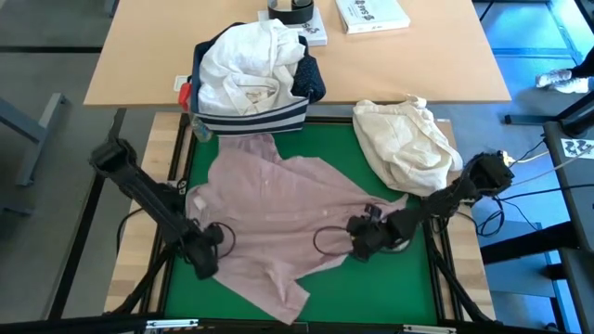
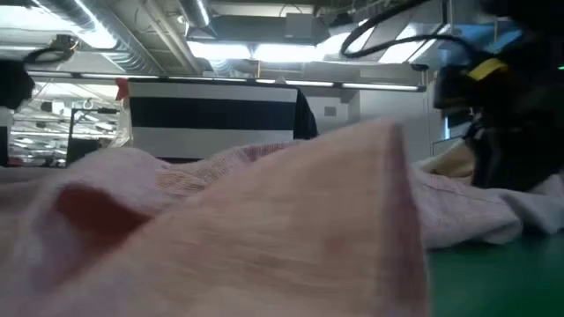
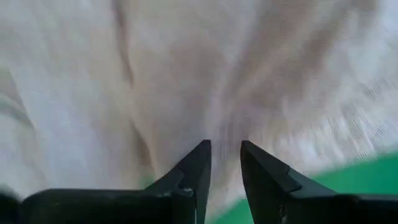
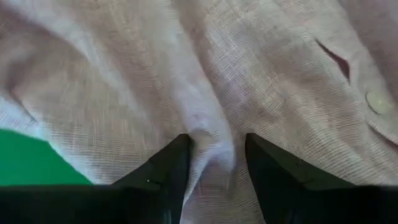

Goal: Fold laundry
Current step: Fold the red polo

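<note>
2 grippers worked the pink top [image 1: 278, 199], spread on the green bench [image 1: 343, 139] for folding. From above, the left gripper [image 1: 206, 252] and right gripper [image 1: 364, 236] sat at opposite edges. Each wrist view showed narrow fingers [image 3: 198, 163] at a fold of it.

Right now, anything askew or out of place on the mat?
Yes: the pale pink top lies crumpled and skewed across the green mat, not flat. Both the left gripper and the right gripper are at folds of it. Nothing looks damaged or spilled.
</note>
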